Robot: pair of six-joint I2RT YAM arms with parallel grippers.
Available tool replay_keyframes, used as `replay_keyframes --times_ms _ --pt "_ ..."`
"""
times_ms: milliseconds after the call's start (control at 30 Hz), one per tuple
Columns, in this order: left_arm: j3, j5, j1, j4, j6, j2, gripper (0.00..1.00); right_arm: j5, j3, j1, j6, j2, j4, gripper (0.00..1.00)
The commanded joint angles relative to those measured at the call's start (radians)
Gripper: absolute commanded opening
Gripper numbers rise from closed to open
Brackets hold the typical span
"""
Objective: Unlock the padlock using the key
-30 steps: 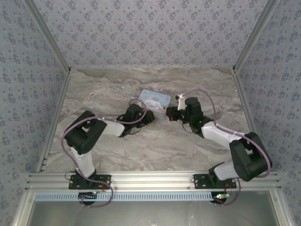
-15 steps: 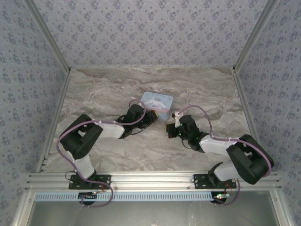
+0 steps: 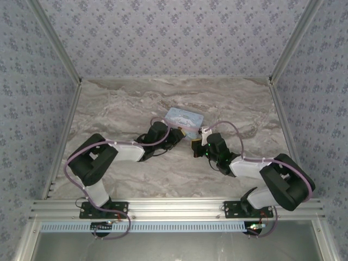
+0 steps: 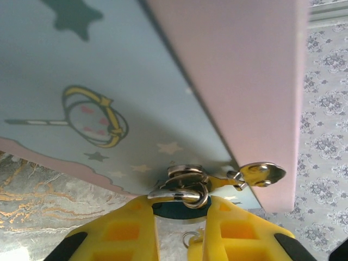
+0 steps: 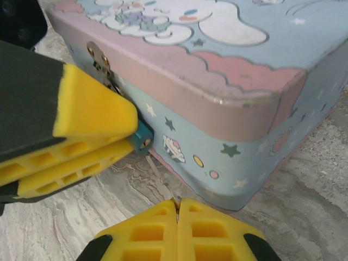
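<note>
The tiny teal padlock (image 5: pixel 142 139) hangs by its silvery shackle (image 4: pixel 185 191) from the hasp on the front of the pale blue cartoon tin (image 5: pixel 228 70). My left gripper (image 4: pixel 182 204) is shut on the padlock body (image 4: pixel 179 211), its yellow fingers (image 5: pixel 92 117) clamping it from the left. My right gripper (image 5: pixel 177 205) is shut on a thin silvery key (image 5: pixel 160 179). The blade points up-left and its tip lies just below the padlock's keyhole face. From above, the two grippers (image 3: pixel 182 137) (image 3: pixel 194 145) meet at the tin's near side (image 3: pixel 184 118).
The tin rests on the marble tabletop (image 3: pixel 125 103), with its pink lid rim (image 5: pixel 179 81) above the lock. A small key ring (image 4: pixel 191 237) sits at my right gripper's fingertips. Patterned walls (image 3: pixel 174 38) close in the back and sides.
The right gripper pulled back from beside the tin toward the near edge, then crept slightly forward. The tin shifted and turned a little. The left gripper stayed at the lock.
</note>
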Motion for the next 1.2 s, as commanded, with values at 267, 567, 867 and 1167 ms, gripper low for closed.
replay_keyframes --times_ms 267,567,867,1167 --pt "0.023 -0.01 -0.005 0.024 -0.011 -0.045 0.17 0.021 0.01 0.011 -0.037 0.017 0.038 0.0" --pt "0.029 -0.006 -0.005 0.017 -0.009 -0.045 0.17 0.01 0.039 0.013 -0.044 0.039 0.045 0.0" --pt "0.033 -0.006 -0.007 0.009 -0.011 -0.045 0.17 0.003 0.05 0.012 -0.046 0.047 0.06 0.0" --pt "0.033 -0.006 -0.007 0.009 -0.011 -0.047 0.17 -0.012 0.051 0.014 -0.05 0.06 0.069 0.0"
